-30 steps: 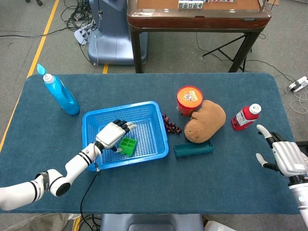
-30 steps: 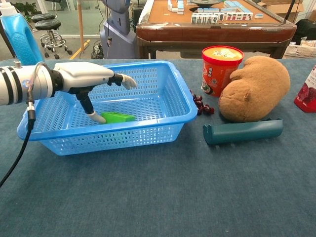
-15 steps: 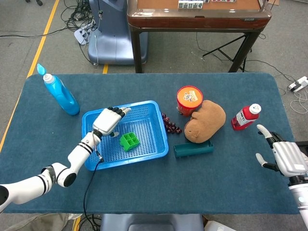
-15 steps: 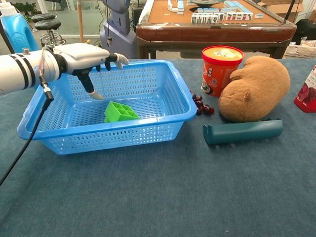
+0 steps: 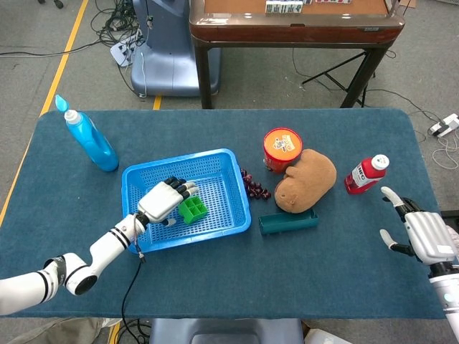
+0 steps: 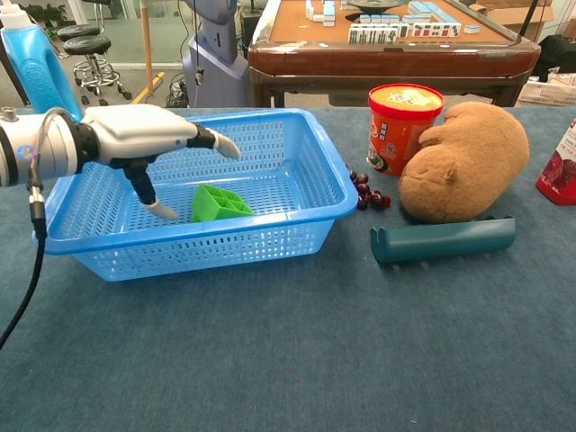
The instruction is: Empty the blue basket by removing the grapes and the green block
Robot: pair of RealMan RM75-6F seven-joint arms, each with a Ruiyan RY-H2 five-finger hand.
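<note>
- where the blue basket (image 5: 226,159) sits left of centre on the dark teal table (image 5: 215,279), the left hand (image 5: 163,201) hangs inside it, over its left half.
- the left hand's fingers (image 6: 223,144) are spread apart and hold nothing; in the chest view the thumb points down toward the basket floor, just left of the green block (image 6: 219,202).
- the green block lies on the basket floor near the middle, just beside the left hand's fingertips; whether they touch it cannot be told.
- the grapes (image 5: 254,185), a small dark red bunch, lie on the table outside the basket, just beside its right rim and in front of the orange canister (image 5: 282,149).
- a brown plush toy (image 5: 307,179) rests against the right side of the canister, with a dark teal trough-shaped piece (image 5: 288,222) lying on the table in front of it.
- a red bottle (image 5: 366,174) with a white cap stands upright to the right of the plush toy.
- a blue detergent bottle (image 5: 90,140) stands upright near the table's far left corner, close beside the basket.
- the right hand (image 5: 423,235) sits at the table's right edge, fingers apart and holding nothing, near the red bottle but not touching it.
</note>
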